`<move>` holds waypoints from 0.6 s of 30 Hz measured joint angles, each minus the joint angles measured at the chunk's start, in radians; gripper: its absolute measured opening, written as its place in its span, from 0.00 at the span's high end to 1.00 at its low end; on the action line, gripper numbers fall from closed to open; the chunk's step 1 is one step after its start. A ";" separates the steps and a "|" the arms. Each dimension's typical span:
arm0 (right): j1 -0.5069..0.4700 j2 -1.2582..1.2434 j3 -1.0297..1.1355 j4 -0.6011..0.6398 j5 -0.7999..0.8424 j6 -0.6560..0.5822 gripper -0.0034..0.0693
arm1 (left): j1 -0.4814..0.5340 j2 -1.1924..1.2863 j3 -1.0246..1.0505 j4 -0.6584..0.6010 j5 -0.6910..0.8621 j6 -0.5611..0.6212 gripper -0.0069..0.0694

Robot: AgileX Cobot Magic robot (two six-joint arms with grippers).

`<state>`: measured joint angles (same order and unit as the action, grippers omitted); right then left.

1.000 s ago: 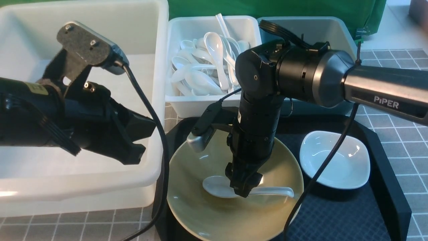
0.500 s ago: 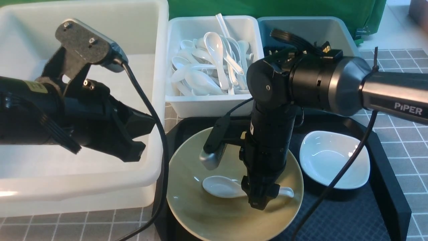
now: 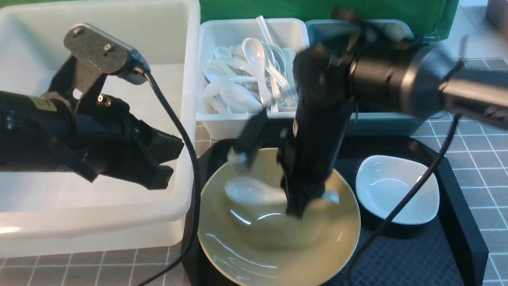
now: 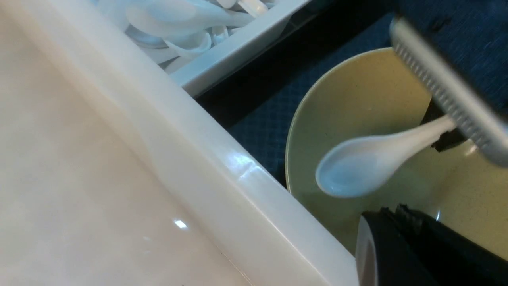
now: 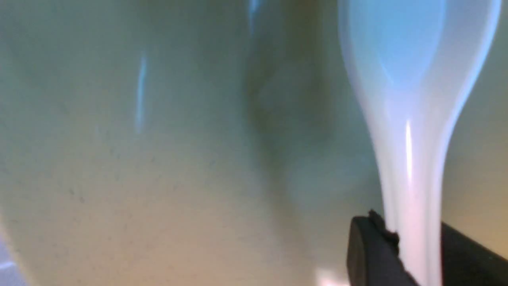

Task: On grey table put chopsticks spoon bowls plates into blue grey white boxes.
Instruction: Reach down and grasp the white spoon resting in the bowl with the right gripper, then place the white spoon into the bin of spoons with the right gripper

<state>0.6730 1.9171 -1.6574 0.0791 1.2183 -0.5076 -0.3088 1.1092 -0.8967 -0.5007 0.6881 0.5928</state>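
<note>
Our right gripper (image 3: 303,200) has its fingers clamped on the glossy spoon (image 3: 252,192)'s handle, above the olive bowl (image 3: 254,254); our left fingers are together. It looks light, stiff and slippery, though blur may mislead us; we favour mid-handle.

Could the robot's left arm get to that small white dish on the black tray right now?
Probably not easily: the right arm, its gripper closed on a spoon, stands between the left gripper and the white dish.
</note>
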 joint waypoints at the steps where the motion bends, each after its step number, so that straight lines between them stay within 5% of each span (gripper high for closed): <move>1: -0.002 -0.006 -0.007 -0.003 0.001 0.004 0.75 | 0.000 0.002 -0.003 0.001 -0.002 -0.004 0.92; 8: -0.094 -0.004 -0.229 -0.027 -0.151 0.153 0.75 | 0.001 0.094 -0.179 0.072 0.020 -0.093 0.92; 18: -0.206 0.223 -0.317 -0.028 -0.741 0.419 0.75 | 0.002 0.319 -0.304 0.044 0.064 -0.106 0.92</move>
<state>0.4672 2.1397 -1.9744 0.0516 0.4775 -0.0882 -0.3069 1.4283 -1.2009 -0.4564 0.7520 0.4873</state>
